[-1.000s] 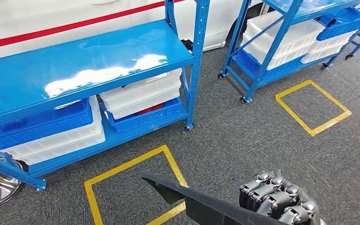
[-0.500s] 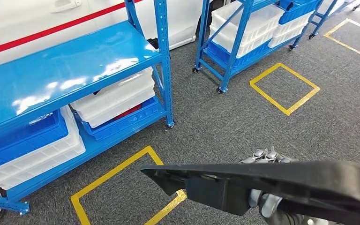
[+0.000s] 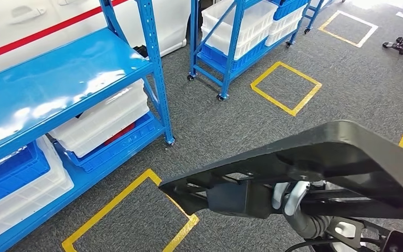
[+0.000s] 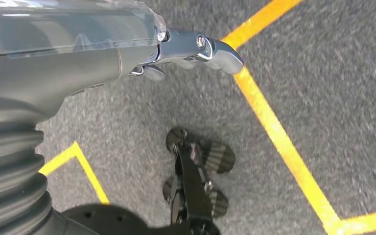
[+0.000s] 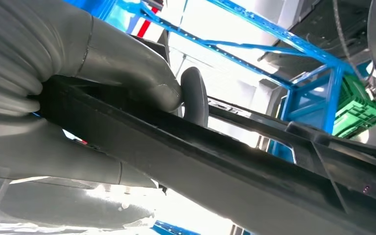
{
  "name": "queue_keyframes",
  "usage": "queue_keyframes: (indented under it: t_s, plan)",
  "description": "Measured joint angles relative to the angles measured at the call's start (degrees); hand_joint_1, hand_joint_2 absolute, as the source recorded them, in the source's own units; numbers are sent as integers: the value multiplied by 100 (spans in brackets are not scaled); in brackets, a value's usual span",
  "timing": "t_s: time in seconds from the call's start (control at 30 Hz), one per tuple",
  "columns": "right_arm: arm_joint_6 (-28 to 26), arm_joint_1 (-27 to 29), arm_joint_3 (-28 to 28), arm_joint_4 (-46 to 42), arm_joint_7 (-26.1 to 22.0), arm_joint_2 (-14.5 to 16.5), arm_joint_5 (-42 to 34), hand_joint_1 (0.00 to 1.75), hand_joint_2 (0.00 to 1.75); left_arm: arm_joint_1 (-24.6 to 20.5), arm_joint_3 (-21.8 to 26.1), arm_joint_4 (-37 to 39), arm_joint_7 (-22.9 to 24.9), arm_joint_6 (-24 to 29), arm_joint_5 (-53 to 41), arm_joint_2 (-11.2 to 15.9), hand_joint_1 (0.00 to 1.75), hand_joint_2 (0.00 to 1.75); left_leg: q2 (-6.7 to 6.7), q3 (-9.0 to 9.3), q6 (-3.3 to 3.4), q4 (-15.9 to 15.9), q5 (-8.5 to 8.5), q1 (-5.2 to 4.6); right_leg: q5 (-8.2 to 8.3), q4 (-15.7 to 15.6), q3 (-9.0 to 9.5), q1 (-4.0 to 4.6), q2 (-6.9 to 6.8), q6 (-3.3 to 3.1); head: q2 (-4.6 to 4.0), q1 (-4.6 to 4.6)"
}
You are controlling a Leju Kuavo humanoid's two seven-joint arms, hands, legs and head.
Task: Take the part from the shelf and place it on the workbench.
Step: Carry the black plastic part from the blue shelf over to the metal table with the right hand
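Right hand (image 3: 289, 195) gripped one long black part (image 3: 315, 157) — thumb (image 5: 127, 68) clamped on it — above grey carpet. Left hand (image 4: 196, 49) hung empty, fingers together. Two blue shelves (image 3: 57, 79) stood behind.

Bright overhead light glares on the blue shelf (image 3: 57, 84); right wrist view backlit.

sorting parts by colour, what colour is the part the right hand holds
Black part, clearest in the head view.

From the head camera I am looking forward and down past my right hand (image 3: 289, 195) at carpet (image 3: 241, 121) and blue shelving (image 3: 57, 84). The left wrist camera is facing that carpet beyond my left hand (image 4: 196, 49). The right wrist camera is viewing close, upward, sharing the shelving.
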Motion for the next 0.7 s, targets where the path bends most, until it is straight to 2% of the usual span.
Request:
queue_keyframes:
  t_s: [0.07,0.1,0.13,0.17,0.2,0.23,0.27,0.3,0.33,0.37,0.4,0.47,0.5,0.53,0.6,0.63,0.67,0.7]
  plan:
    - [17,-42,-5,29,1,-11,-16,166,175,12,5,0,0,9,0,-7,0,175,141,1,56,-15,4,-12,-311,601,-291,11,-317,36,0,21]
    - [25,-56,-5,46,8,-14,-27,166,175,21,8,0,3,15,2,-7,0,175,211,-2,71,-15,-1,-24,-474,978,-481,8,-388,48,0,24]
    - [31,-62,-4,63,37,-18,-47,166,175,26,11,0,12,29,5,-7,0,175,285,-2,76,-15,-6,-36,-569,1281,-635,4,-417,53,0,24]
    - [35,-66,-5,79,79,-25,-75,166,175,26,14,0,26,55,8,-8,0,175,353,0,80,-15,-13,-45,-560,1399,-698,5,-428,48,0,24]
    - [38,-75,-4,94,133,-34,-119,166,175,25,17,0,50,89,10,-11,0,175,420,7,81,-15,-20,-56,-448,1295,-646,9,-439,32,0,24]
    - [41,-89,-5,108,189,-50,-175,166,175,22,20,0,80,120,7,-17,0,175,483,20,81,-15,-30,-67,-260,984,-481,21,-472,1,0,24]
    - [43,-109,-6,117,230,-67,-232,166,175,20,22,0,109,146,2,-28,0,175,539,36,79,-15,-41,-76,-87,567,-265,48,-570,-43,0,24]
    - [48,-130,-9,123,260,-91,-291,166,175,21,23,0,137,164,-3,-48,0,175,591,52,71,-22,-51,-89,22,204,-73,93,-731,-100,0,20]
    - [55,-150,-15,126,279,-118,-342,166,175,23,26,0,157,182,-9,-67,0,175,637,65,57,-27,-60,-96,81,-55,59,139,-868,-148,0,24]
    - [66,-161,-27,126,286,-145,-383,166,175,25,31,0,174,202,-11,-88,0,175,686,77,35,-34,-68,-100,82,-176,111,180,-958,-186,0,28]
    - [80,-164,-44,127,286,-175,-418,166,175,30,37,0,189,220,-14,-105,0,175,741,91,10,-47,-73,-104,74,-198,112,206,-967,-210,0,33]
    - [125,-147,-86,126,279,-226,-462,166,175,32,45,-1,204,247,-22,-133,0,175,827,130,-49,-60,-104,-104,111,-262,128,188,-812,-242,0,39]
    - [151,-137,-107,124,272,-243,-476,166,175,32,46,-1,200,259,-26,-145,0,175,759,127,-75,-17,-154,-103,133,-306,151,162,-744,-262,0,38]
    - [180,-130,-126,123,262,-256,-485,166,175,29,46,-1,192,269,-33,-158,0,175,625,69,-98,138,-261,-98,157,-350,175,137,-675,-289,0,33]
    - [227,-115,-146,122,226,-266,-493,166,175,36,49,0,175,285,-50,-171,0,175,309,-225,-123,769,-587,-84,177,-380,195,118,-543,-328,0,27]
    - [243,-102,-150,122,202,-268,-491,166,175,46,51,0,170,287,-57,-174,0,175,237,-415,-130,1146,-731,-79,177,-374,191,121,-465,-342,0,24]
    - [250,-85,-150,122,177,-267,-487,166,175,58,52,-1,166,292,-58,-172,0,175,212,-558,-138,1404,-784,-76,175,-364,190,122,-381,-343,0,24]
    - [252,-70,-150,121,155,-264,-482,166,175,68,54,-2,162,299,-56,-163,0,175,201,-616,-147,1467,-719,-72,170,-348,190,118,-291,-341,0,25]
